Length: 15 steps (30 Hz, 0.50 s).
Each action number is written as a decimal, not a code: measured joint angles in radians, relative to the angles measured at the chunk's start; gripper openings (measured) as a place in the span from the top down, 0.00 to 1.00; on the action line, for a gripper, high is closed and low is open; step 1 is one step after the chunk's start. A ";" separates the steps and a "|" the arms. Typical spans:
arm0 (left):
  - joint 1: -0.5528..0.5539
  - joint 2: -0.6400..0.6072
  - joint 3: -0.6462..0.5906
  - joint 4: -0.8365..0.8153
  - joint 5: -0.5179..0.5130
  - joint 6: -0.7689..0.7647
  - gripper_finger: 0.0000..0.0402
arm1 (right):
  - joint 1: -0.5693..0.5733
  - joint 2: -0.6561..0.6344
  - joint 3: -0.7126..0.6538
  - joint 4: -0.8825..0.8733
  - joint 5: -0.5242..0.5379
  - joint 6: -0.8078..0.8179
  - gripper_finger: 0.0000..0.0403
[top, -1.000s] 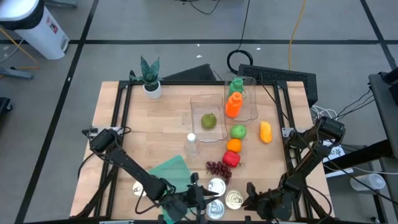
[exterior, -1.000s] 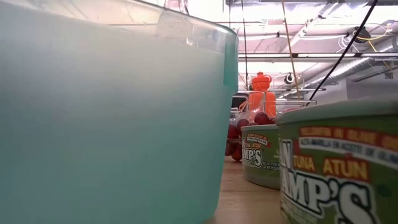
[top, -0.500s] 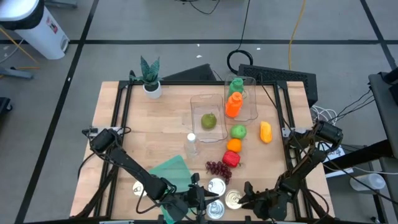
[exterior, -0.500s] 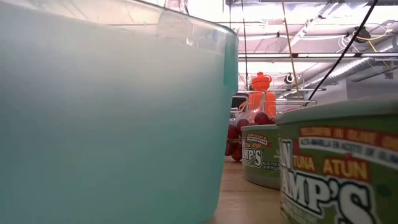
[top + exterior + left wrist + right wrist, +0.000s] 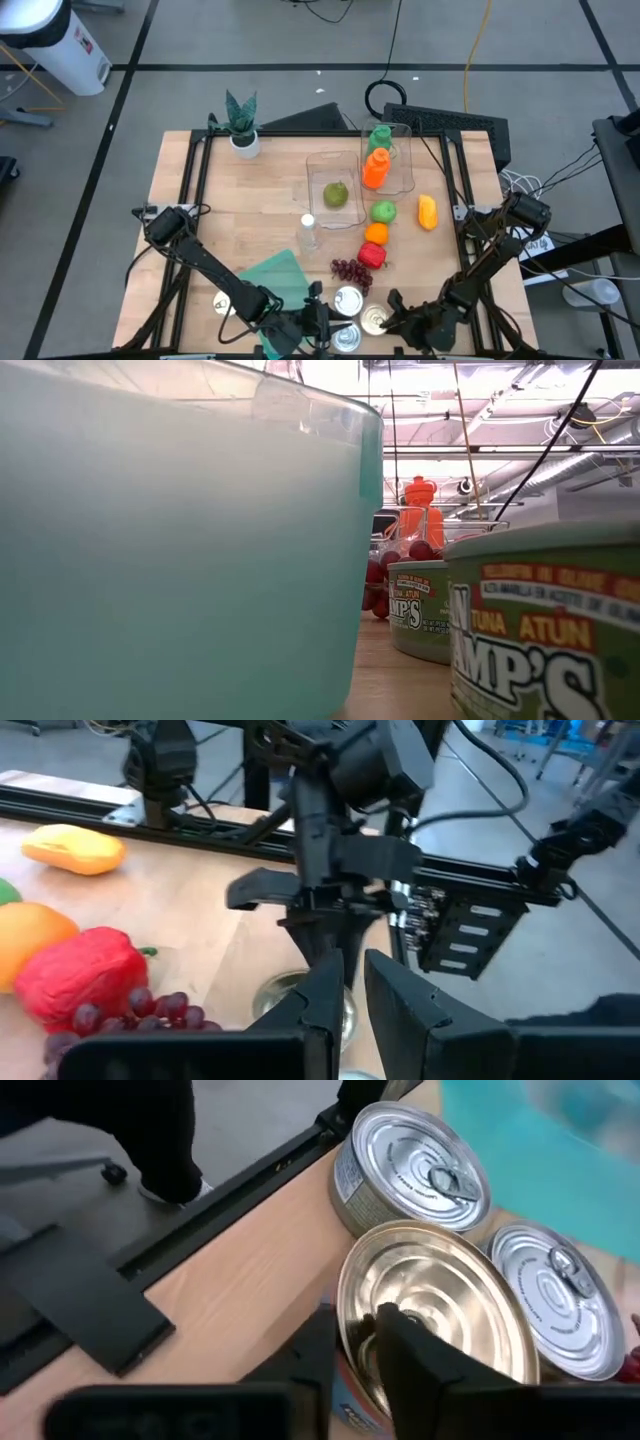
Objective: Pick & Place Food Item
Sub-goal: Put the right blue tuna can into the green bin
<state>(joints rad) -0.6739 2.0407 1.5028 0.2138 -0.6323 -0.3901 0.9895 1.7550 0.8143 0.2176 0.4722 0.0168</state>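
Three tuna cans stand near the table's front edge: one, one, and a gold-topped can. My right gripper comes at the gold-topped can from the table's right and is closing on its rim. My left gripper hovers just left of the cans, slightly open, with nothing seen between its fingers. It faces the right gripper. Red pepper and grapes lie just behind the cans. My right gripper is closing on the gold-topped can's rim on the side toward the table's right. One finger lies over the lid and the other outside the wall. The fingers slant down from the right. The can stands upright on the table.
A teal container sits left of the cans and fills the low view. Farther back are an orange, a green apple, a yellow fruit, a clear tray with a green fruit, bottles and a potted plant.
My right gripper has moved a little toward the table's left and down, onto the gold-topped can. The can stays where it was.
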 joint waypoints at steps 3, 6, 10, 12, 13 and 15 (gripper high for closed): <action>0.008 0.000 0.000 0.001 0.044 0.020 0.87 | -0.010 0.001 0.000 -0.017 -0.025 0.025 0.98; 0.020 0.000 0.000 -0.003 0.099 0.026 0.87 | -0.017 0.002 -0.001 -0.015 -0.032 0.060 0.98; 0.032 0.000 0.000 -0.002 0.136 0.031 0.87 | -0.026 0.002 -0.002 0.005 -0.074 0.084 1.00; 0.035 0.000 0.000 -0.002 0.135 0.042 0.87 | -0.027 -0.004 -0.002 0.010 -0.078 0.094 1.00; 0.036 0.000 0.000 -0.002 0.135 0.050 0.87 | -0.028 -0.009 -0.002 0.013 -0.081 0.099 1.00; 0.037 0.000 0.000 -0.002 0.136 0.076 0.87 | -0.028 -0.026 -0.003 0.011 -0.084 0.109 1.00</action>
<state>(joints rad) -0.6369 2.0407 1.5027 0.2123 -0.4962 -0.3140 0.9615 1.7285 0.8111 0.2283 0.3877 0.1255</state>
